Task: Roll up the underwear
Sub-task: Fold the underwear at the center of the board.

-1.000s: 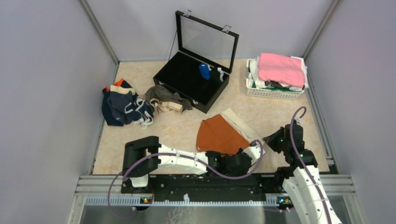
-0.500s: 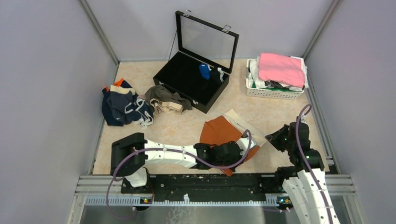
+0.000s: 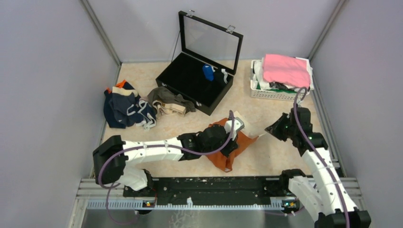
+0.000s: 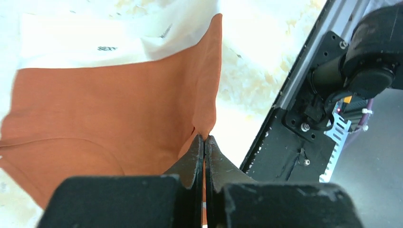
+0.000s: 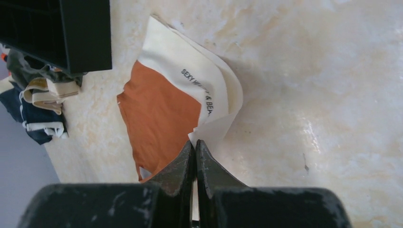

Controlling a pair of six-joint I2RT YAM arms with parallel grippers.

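- While the small, soft rust-orange brief (image 3: 222,159) is being lifted off the beige marble-patterned table (image 3: 285,152) near the front rail, between the two arms, both pincers are gripping it.
- The left gripper (image 4: 205,138) is reaching across from the left side. Its jaws are pressing together on a fold at the orange side edge, with cloth trapped between them.
- The right gripper (image 5: 195,142) is pinching the pointed corner of the cream-white waistband (image 5: 204,90), which is carrying black lettering. Its jaws are closing fully on that thin tip.
- The cloth is behaving as thin, light and limp. It is draping, creasing and doubling over at the band rather than keeping any shape.
- By judgement, breakage is not posing a risk. Stretching and slipping out of a shallow pinch are posing the likelier faults.
- The waistband is looking like the thicker, firmer part. Holding at its two ends, or at a side hem, deep enough to trap a full layer, is appearing the soundest grip for rolling.
- Uneven pull from the two sides is likely skewing such cloth, and a slack roll is likely springing open.
- The heap of navy briefs with white trim (image 3: 124,109) and the olive-brown brief with tan waistband (image 3: 168,100) are lying at the far left, well apart from the work and just beside the open black hinged case (image 3: 190,83).
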